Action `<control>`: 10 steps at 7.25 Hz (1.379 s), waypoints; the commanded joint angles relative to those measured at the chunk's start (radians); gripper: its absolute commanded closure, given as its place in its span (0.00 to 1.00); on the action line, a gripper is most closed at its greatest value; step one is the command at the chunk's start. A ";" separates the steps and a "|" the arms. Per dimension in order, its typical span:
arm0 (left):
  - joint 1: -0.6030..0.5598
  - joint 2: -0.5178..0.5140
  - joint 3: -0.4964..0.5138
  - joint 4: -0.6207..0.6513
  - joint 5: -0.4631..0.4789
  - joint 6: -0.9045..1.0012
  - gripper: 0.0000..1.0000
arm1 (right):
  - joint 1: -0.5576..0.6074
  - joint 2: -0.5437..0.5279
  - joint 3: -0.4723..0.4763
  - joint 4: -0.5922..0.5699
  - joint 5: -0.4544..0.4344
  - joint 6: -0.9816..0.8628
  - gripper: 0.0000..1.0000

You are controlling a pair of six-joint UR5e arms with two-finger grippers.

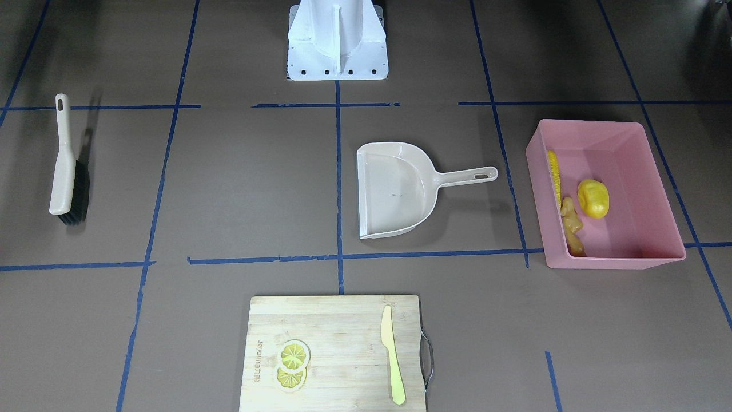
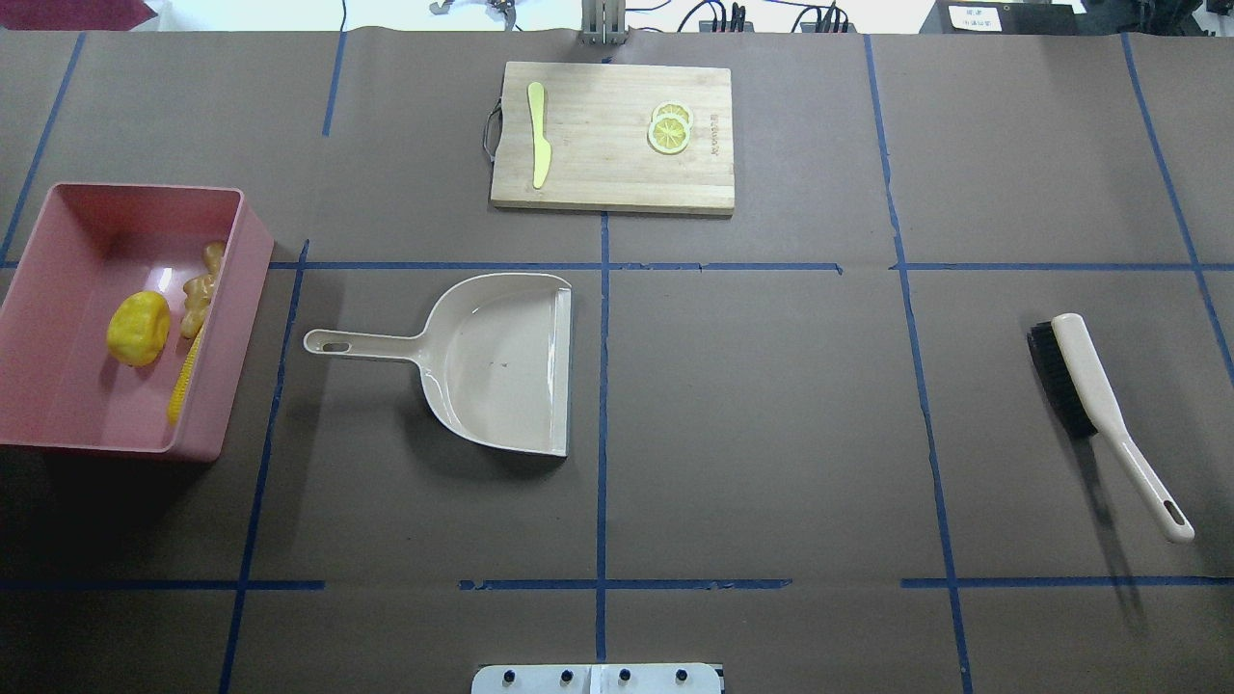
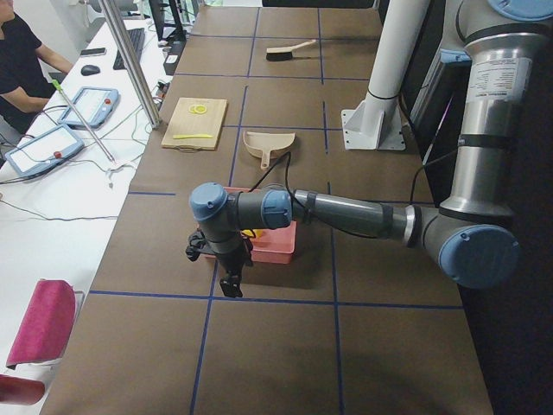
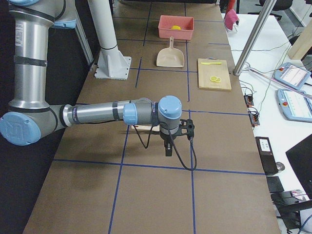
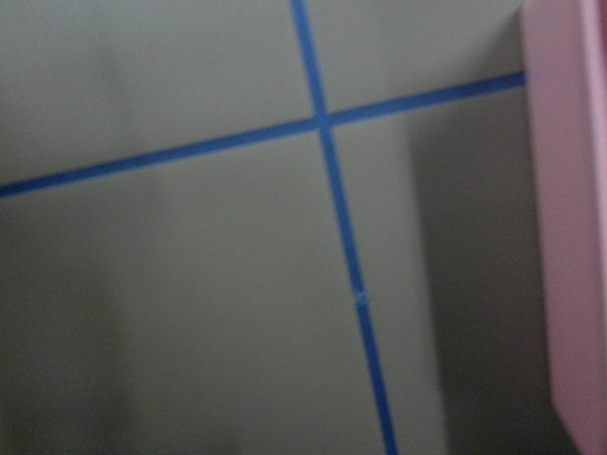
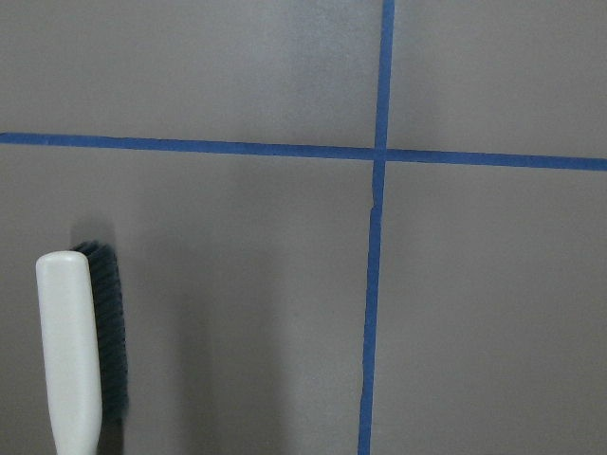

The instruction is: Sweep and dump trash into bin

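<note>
The pink bin (image 1: 615, 264) stands on the table at the robot's left, also in the overhead view (image 2: 241, 337). Inside it lie the corn cob (image 1: 553, 177), the potato-like lump (image 1: 593, 198) and the ginger root (image 1: 572, 226). The left gripper (image 3: 230, 282) hangs just beside the bin's outer end; the left wrist view shows the bin's wall (image 5: 569, 237). The right gripper (image 4: 168, 147) hangs over the table near the brush (image 6: 71, 351). Neither gripper shows in the overhead or front views, and I cannot tell whether they are open or shut.
The beige dustpan (image 2: 501, 361) lies empty at mid-table, handle toward the bin. The brush (image 2: 1089, 386) lies at the robot's right. A wooden cutting board (image 2: 598, 183) with a pale yellow knife (image 2: 538, 135) and lemon slices (image 2: 670, 128) sits at the far edge.
</note>
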 commanded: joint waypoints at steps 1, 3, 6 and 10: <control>-0.011 0.005 0.006 -0.035 -0.054 -0.149 0.00 | 0.000 0.007 0.006 0.006 -0.002 0.039 0.00; -0.015 -0.030 0.005 -0.037 -0.122 -0.232 0.00 | 0.000 0.009 0.006 0.004 0.001 0.044 0.00; -0.065 -0.032 0.055 -0.032 -0.220 -0.247 0.00 | 0.000 0.015 0.000 0.004 0.003 0.047 0.00; -0.110 -0.029 0.100 -0.067 -0.102 -0.210 0.00 | 0.001 0.009 -0.003 0.004 0.003 0.049 0.00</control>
